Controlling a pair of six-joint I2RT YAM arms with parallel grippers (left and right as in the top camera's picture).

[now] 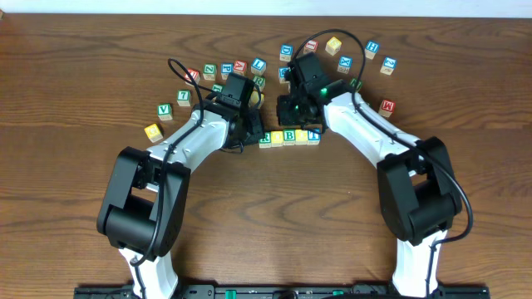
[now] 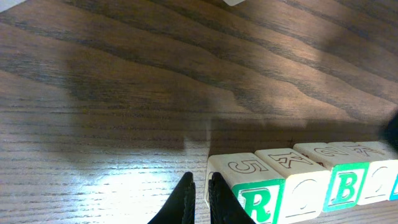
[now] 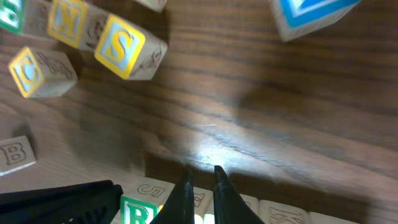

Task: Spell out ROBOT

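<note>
Since five cubes stand side by side in one row on the table (image 2: 124, 74), the word looks essentially spelled; taking the R cube (image 2: 256, 200) as the landmark, a first yellow cube (image 1: 278, 138) touches its right side, the B cube (image 2: 341, 186) comes next, a second yellow cube (image 1: 302, 135) follows, and the blue-bordered T cube (image 1: 313, 134) closes the end farthest from it (its letter is too small to read from overhead). The left gripper (image 2: 201, 182) sits just beside the R cube's outer side, fingers pressed together and holding nothing; whether it touches the cube I cannot tell. The right gripper (image 3: 200, 171) hovers just behind the first yellow cube and the B cube, over the row's back edge, fingers drawn nearly together with nothing pinched. Leftover cubes, such as the yellow S cube (image 3: 124, 45), lie well beyond the R cube, apart from the row. Placement seems done; what is left, if anything, is squaring the slightly slanted row and pulling both arms clear.
</note>
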